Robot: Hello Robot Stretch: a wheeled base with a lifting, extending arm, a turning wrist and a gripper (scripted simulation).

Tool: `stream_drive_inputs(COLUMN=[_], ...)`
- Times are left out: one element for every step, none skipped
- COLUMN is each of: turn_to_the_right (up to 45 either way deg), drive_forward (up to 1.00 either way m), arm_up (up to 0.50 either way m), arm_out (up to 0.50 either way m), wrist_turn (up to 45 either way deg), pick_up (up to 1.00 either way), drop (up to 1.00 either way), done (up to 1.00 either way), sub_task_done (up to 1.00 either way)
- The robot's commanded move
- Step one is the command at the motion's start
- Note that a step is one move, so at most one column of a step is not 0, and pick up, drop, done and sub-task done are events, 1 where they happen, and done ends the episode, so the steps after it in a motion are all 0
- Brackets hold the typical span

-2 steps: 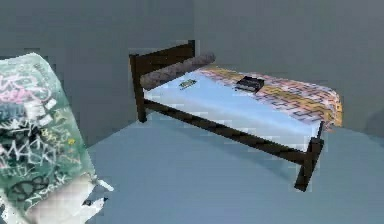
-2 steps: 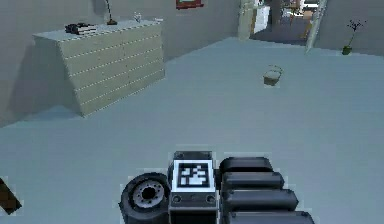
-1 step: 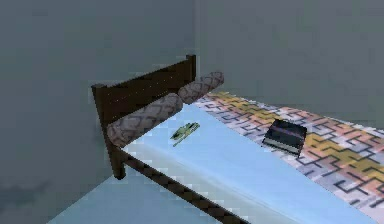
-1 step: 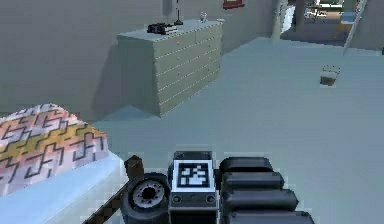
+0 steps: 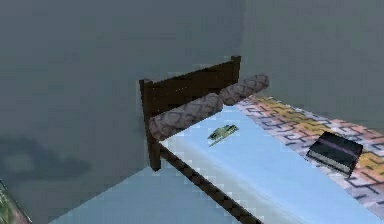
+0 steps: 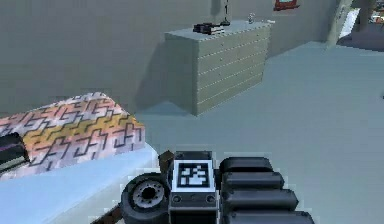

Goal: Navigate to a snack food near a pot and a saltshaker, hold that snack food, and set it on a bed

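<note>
Dark-brown wood forms the headboard (image 5: pixel 190 88) of the bed (image 5: pixel 262 168), which the forward view shows beyond a strip of bare floor (image 5: pixel 110 200). Two patterned pillows (image 5: pixel 205 106) lie along the headboard. Nearer than these spreads a pale blue sheet, and to its right a patterned quilt (image 5: pixel 300 122). A small flat greenish packet (image 5: pixel 223 133) lies on the sheet just beside the pillows. A dark book (image 5: pixel 335 150) rests on the quilt at the right, well apart from the packet.

Arm side view: the bed's quilted corner lies at the left, with the dark book at the left edge. A grey dresser (image 6: pixel 215 65) stands by the far wall, and the things on its top are too small to name. At the bottom edge is the arm (image 6: pixel 255 192) with a white marker (image 6: pixel 195 178) and, left of it, the round dark body of the tool (image 6: pixel 147 197). Its fingers cannot be made out, so whether the tool grasps anything cannot be told.

Progress, as a judgement: the robot stands beside the bed, so the approach looks complete. If the packet is the snack food, which its shape suggests but does not settle, the placing is done. If not, setting it down on the sheet is left.
</note>
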Motion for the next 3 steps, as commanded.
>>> stream_drive_inputs(turn_to_the_right=[0.0, -45.0, -45.0], drive_forward=[0.25, 0.00, 0.00], arm_up=[0.00, 0.00, 0.00], arm_out=[0.00, 0.00, 0.00], wrist_turn=[0.0, 0.0, 0.0], pick_up=[0.00, 0.00, 0.00], drop=[0.00, 0.00, 0.00], done=[0.00, 0.00, 0.00], sub_task_done=[0.00, 0.00, 0.00])
